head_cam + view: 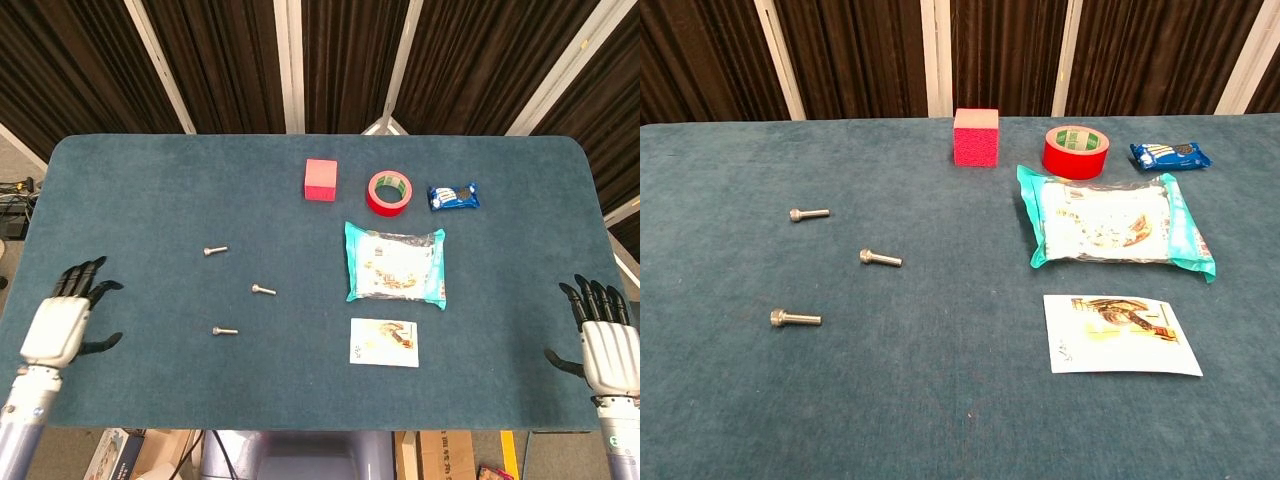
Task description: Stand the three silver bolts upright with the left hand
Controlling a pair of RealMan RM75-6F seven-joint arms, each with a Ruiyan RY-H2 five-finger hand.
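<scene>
**Silver bolts lie flat, left hand open nearby**

Left hand (60, 325) hovers over the table's (150, 180) near-left edge, palm down, fingers spread, holding nothing. The three silver bolts (264, 290) lie on their sides to its right, well apart from it and each other. Right hand (607, 345) rests open beside the table's right edge.

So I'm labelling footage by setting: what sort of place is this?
Probably a robot test bench, not a home: a blue felt table, dark curtains behind, and unrelated props such as bolts and a tape roll.
</scene>
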